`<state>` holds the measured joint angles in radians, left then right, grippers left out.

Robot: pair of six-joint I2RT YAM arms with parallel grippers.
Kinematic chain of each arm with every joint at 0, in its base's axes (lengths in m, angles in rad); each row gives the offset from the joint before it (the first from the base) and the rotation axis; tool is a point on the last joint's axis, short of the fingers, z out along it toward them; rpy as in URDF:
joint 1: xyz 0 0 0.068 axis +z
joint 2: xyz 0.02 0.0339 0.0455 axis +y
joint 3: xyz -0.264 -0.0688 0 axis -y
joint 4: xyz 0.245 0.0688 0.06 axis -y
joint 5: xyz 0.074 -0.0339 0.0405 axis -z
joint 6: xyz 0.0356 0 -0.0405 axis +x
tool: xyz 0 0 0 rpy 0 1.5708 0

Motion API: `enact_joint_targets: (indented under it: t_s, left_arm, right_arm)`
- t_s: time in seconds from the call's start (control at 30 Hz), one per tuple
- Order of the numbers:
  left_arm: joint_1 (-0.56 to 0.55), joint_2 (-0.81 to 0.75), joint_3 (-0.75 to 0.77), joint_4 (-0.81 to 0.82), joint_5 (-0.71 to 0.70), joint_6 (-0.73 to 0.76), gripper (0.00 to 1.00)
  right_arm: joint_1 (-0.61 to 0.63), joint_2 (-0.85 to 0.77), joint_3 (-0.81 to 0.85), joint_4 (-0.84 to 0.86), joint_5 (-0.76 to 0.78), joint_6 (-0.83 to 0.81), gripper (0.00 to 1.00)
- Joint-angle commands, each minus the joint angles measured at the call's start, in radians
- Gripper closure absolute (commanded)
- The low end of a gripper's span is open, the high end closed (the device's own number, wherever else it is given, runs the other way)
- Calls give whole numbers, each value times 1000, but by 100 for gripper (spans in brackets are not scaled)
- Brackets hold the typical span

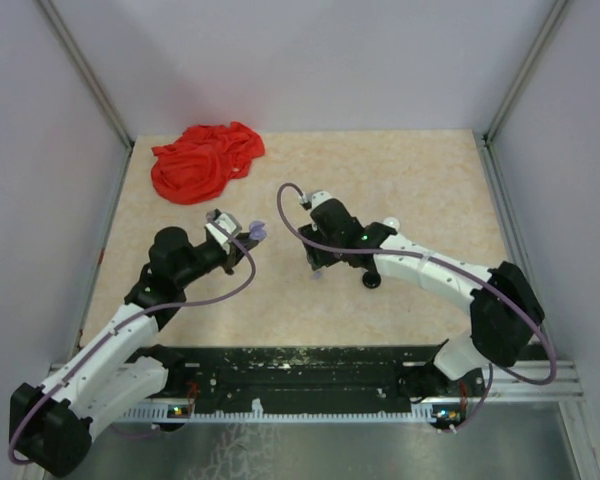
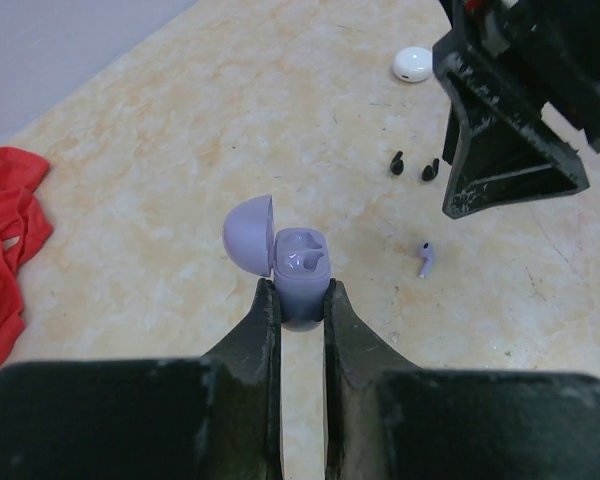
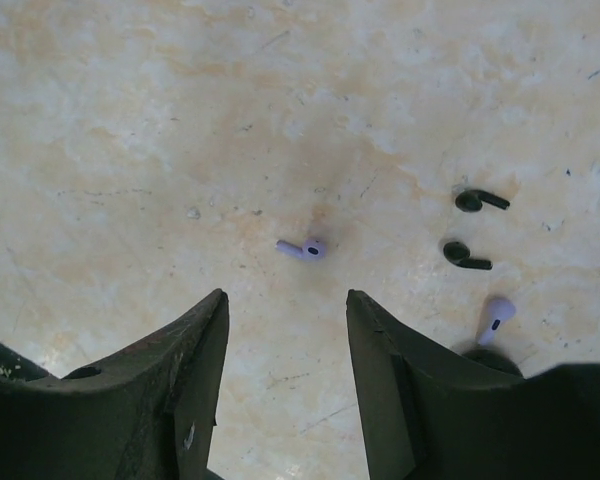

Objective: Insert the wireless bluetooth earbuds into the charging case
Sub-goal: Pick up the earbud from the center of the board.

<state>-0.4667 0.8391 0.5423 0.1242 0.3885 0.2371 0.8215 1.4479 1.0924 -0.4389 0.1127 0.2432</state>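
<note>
Crumpled red cloth (image 1: 205, 160): far left corner of beige marbled desk (image 1: 410, 170).
Left hand (image 2: 300, 292): clamped on round lavender plastic charging case (image 2: 302, 268), lid hinged open.
Right hand (image 3: 285, 300): jaws moderately apart, holding nothing, poised over small lavender plastic earbud (image 3: 305, 248) lying on desk.
Right of it: two black earbuds (image 3: 480, 201), second lavender earbud (image 3: 495, 318), all on desk.
White round case (image 2: 413, 64): beyond, well apart.

At the frame's centre the left claw (image 2: 300, 300) pinches the lavender charging case (image 2: 302, 262), its lid swung open to the left. Right of it a lavender earbud (image 2: 425, 260) lies on the desk (image 2: 180, 130). Two black earbuds (image 2: 397, 162) lie higher up, a white round case (image 2: 413, 64) sits at upper right, and a red cloth (image 2: 5, 250) lies at the left edge.
</note>
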Motion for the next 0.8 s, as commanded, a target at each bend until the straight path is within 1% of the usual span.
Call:
enact_joint_targets:
  t_s: [0.0, 0.2, 0.43, 0.77]
  left_arm:
    - [-2, -18, 26, 4, -46, 2, 99]
    - [-1, -11, 30, 0, -47, -2, 99]
    - [-1, -1, 34, -2, -37, -8, 99]
    - [-1, 10, 42, -15, -28, -12, 99]
  right_arm:
    - [5, 66, -2, 33, 74, 132, 50]
    - [25, 171, -17, 55, 130, 188, 52]
    - [37, 264, -34, 103, 130, 224, 58]
    - [47, 305, -53, 161, 173, 244, 63]
